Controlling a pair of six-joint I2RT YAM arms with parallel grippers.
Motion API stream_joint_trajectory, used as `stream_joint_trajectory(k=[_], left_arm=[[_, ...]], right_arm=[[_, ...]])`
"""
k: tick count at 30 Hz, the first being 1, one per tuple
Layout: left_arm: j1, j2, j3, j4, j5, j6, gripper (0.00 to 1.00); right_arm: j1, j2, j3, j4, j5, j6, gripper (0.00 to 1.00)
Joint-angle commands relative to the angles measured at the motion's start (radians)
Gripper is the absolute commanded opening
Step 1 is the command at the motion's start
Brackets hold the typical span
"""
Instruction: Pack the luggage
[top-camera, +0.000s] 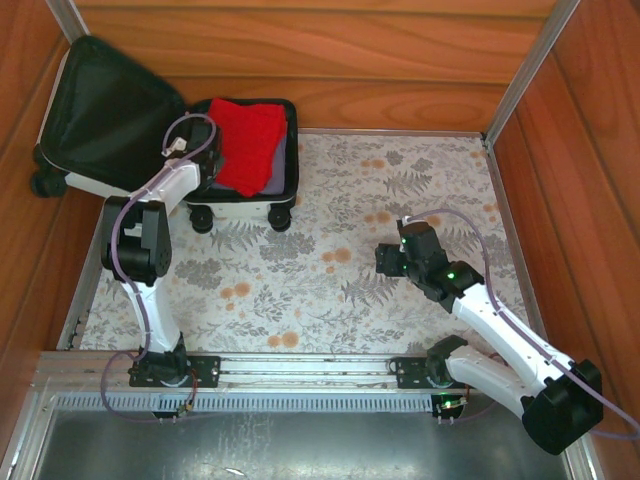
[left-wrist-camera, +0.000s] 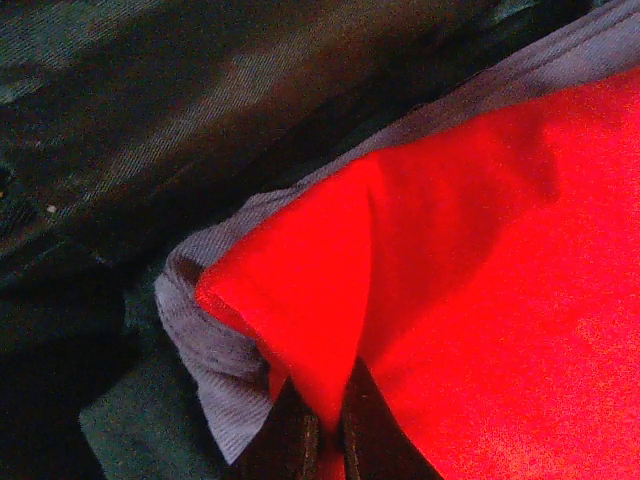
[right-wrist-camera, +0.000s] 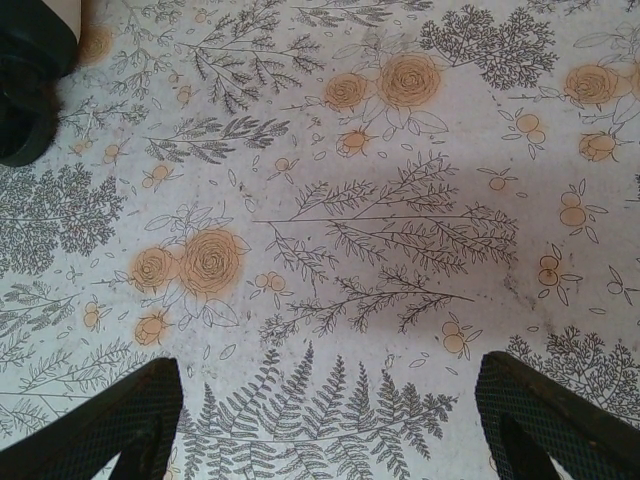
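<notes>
Luggage (top-camera: 240, 208) lies open at the far left corner of the worktop (top-camera: 400, 190). My left end effector (left-wrist-camera: 322, 440) pinches the red cloth (left-wrist-camera: 480, 280) inside; the right end effector (right-wrist-camera: 335, 395) gapes wide. Retracting unreleased could drag it out.

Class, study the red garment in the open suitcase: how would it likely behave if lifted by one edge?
The red garment probably flops and drapes: it lies in soft folds. Likely light: the fold pinched by the left gripper looks thin. Its matte weave shouldn't slip much.
</notes>
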Motion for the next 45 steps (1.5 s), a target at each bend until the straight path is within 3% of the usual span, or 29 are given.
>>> stream_joint_trajectory(k=[1, 5, 6, 7, 8, 9, 11, 14, 19, 23, 25, 28, 30, 35, 40, 45], left_arm=[[-0.010, -0.047, -0.034, -0.019, -0.033, -0.066, 0.00], [-0.024, -0.058, -0.054, -0.012, -0.003, -0.084, 0.00], [-0.031, -0.061, -0.058, -0.010, -0.002, -0.084, 0.04], [-0.038, -0.064, -0.061, -0.009, -0.005, -0.084, 0.18], [-0.044, -0.071, -0.067, -0.008, -0.010, -0.082, 0.40], [-0.049, -0.079, -0.069, -0.008, -0.014, -0.074, 0.54], [-0.055, -0.096, -0.065, -0.009, -0.021, -0.008, 0.67], [-0.059, -0.151, -0.074, -0.012, -0.065, 0.110, 0.76], [-0.066, -0.329, -0.129, -0.019, -0.210, 0.380, 0.83], [-0.099, -0.520, -0.198, -0.022, -0.432, 0.641, 0.82], [-0.096, -0.621, -0.239, -0.044, -0.556, 0.703, 0.82], [-0.054, -0.748, -0.286, -0.072, -0.658, 0.775, 0.84], [0.032, -0.812, -0.295, -0.122, -0.643, 0.773, 0.84], [0.318, -0.861, -0.248, -0.249, -0.419, 0.782, 0.85], [0.379, -0.752, -0.165, -0.275, -0.316, 0.842, 0.86], [0.429, -0.616, -0.091, -0.281, -0.282, 0.842, 0.87]], right_arm=[[-0.006, -0.017, 0.006, 0.011, -0.013, -0.017, 0.81], [-0.007, -0.023, -0.001, 0.014, -0.021, -0.015, 0.82], [-0.007, -0.023, -0.002, 0.014, -0.024, -0.014, 0.82], [-0.006, -0.024, -0.001, 0.014, -0.026, -0.014, 0.82], [-0.007, -0.025, 0.000, 0.013, -0.030, -0.013, 0.82], [-0.007, -0.026, 0.002, 0.011, -0.030, -0.013, 0.81], [-0.006, -0.028, 0.004, 0.008, -0.033, -0.011, 0.82], [-0.006, -0.029, 0.011, 0.003, -0.034, -0.012, 0.82], [-0.006, -0.009, 0.035, 0.002, -0.031, -0.010, 0.82], [-0.006, 0.007, 0.039, 0.047, -0.081, -0.034, 0.83], [-0.006, 0.047, 0.059, 0.048, -0.102, -0.045, 0.83], [-0.007, 0.095, 0.086, 0.063, -0.125, -0.059, 0.83], [-0.006, 0.119, 0.107, 0.078, -0.139, -0.062, 0.83], [-0.007, 0.183, 0.145, 0.121, -0.192, -0.082, 0.83], [-0.007, 0.300, 0.239, 0.108, -0.229, -0.125, 0.83], [-0.004, 0.380, 0.355, 0.050, -0.277, -0.142, 0.83]])
